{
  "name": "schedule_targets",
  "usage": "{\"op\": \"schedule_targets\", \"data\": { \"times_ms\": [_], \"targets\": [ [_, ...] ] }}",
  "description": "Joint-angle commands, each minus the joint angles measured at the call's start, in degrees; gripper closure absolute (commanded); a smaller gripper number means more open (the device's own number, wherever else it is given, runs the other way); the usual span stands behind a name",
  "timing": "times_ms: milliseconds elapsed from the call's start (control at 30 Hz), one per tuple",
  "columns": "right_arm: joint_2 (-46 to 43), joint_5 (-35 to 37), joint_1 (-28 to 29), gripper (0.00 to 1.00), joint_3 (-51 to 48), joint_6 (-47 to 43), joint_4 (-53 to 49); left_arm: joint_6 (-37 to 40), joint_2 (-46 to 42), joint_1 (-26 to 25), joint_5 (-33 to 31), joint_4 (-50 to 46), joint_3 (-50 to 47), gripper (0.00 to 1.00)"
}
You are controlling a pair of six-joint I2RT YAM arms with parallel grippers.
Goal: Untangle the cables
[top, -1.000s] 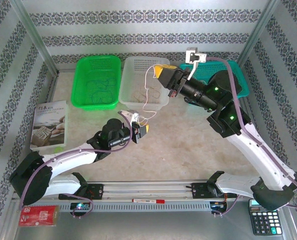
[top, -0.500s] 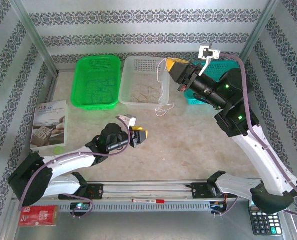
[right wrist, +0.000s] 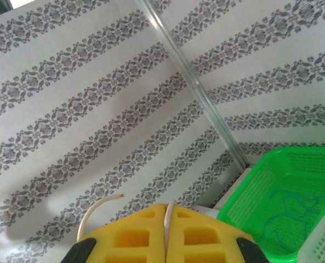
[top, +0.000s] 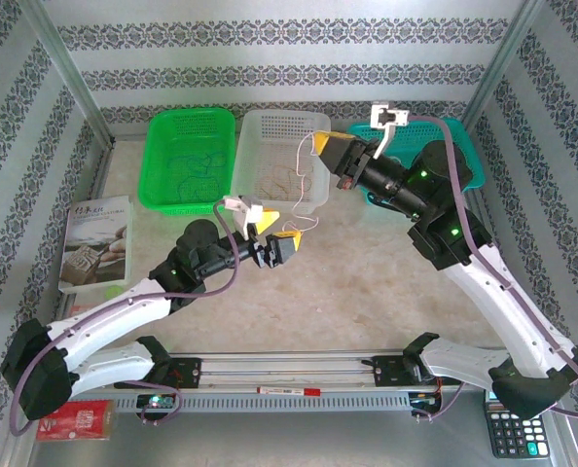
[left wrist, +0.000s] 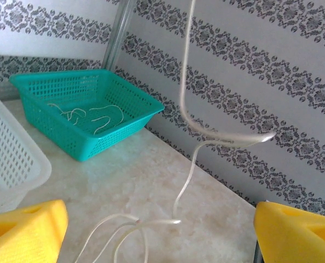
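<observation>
The right pincer [top: 322,146], upper middle of the overhead view, has its yellow pads pressed flat together on a thin white curly wire strand [top: 299,180]. Its wrist view shows the strand nipped in the seam, with a short free end curling out to the left. The strand hangs in front of the white perforated plastic basket [top: 270,125]. Its lower curls hang well above the pale marbled surface [top: 367,282] just ahead of the left pincer [top: 277,230].

That pincer is wide open and holds nothing. In its wrist view the yellow pads sit at the two bottom corners, with the strand dangling beyond and between them.

The step looks like a second grip low on the strand. The left pincer should advance until the loops lie fully between its pads, then close on a single run rather than a bundle. It should then draw away slowly against a firm right pinch, so the loops open instead of tightening. The teal plastic basket [top: 464,141], with white strands in it, seems the likely destination.
</observation>
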Motion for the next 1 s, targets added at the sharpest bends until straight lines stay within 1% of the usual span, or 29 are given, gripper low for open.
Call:
{"op": "schedule_targets", "data": {
  "times_ms": [0, 233, 400, 433, 467, 500, 533, 633, 700, 733, 767, 967],
  "targets": [
    [-0.8, -0.8, 1.4, 1.0, 0.0, 0.2, 2.5, 3.4, 1.7, -0.5, 2.7, -3.4, 2.0, 0.12],
    [-0.8, -1.0, 2.8, 1.0, 1.0, 0.1, 2.3, 4.5, 5.2, -0.6, 6.0, -2.4, 2.6, 0.09],
    [-0.9, -1.0, 3.8, 1.0, 1.6, 0.9, 2.8, 5.3, 7.9, -0.5, 5.6, -2.2, 3.8, 0.07],
    [-0.8, -1.1, 3.9, 1.0, 1.6, 1.0, 3.0, 5.4, 8.3, -0.5, 5.4, -2.0, 3.8, 0.07],
    [-0.9, -1.2, 4.2, 1.0, 1.9, 1.2, 3.1, 5.5, 9.0, -0.6, 5.4, -1.7, 4.0, 0.1],
    [-0.9, -1.2, 4.3, 1.0, 2.2, 1.2, 3.1, 5.5, 9.5, -0.5, 5.6, -1.3, 4.1, 0.14],
    [-1.0, -1.2, 4.4, 1.0, 2.4, 1.2, 3.1, 5.5, 10.0, -0.5, 5.8, -0.9, 4.2, 0.23],
    [-1.1, -0.4, 4.2, 1.0, 3.9, 0.1, 2.4, 4.9, 11.5, -0.5, 6.7, 0.6, 3.9, 0.63],
    [-1.1, 0.1, 3.5, 1.0, 5.5, -1.0, 1.6, 4.1, 12.0, -0.5, 6.8, 1.7, 3.0, 0.83],
    [-1.2, 0.4, 2.6, 1.0, 6.6, -1.5, 1.0, 3.5, 12.0, -0.5, 6.7, 2.1, 2.2, 0.91],
    [-1.2, 0.7, 1.6, 1.0, 7.4, -1.7, 0.8, 3.1, 12.0, -0.5, 6.5, 2.5, 1.4, 0.94],
    [-2.4, 2.8, -7.2, 1.0, 9.9, -0.7, 1.2, 0.2, 9.6, -0.6, 4.7, 5.8, -5.2, 0.94]
  ]
}}
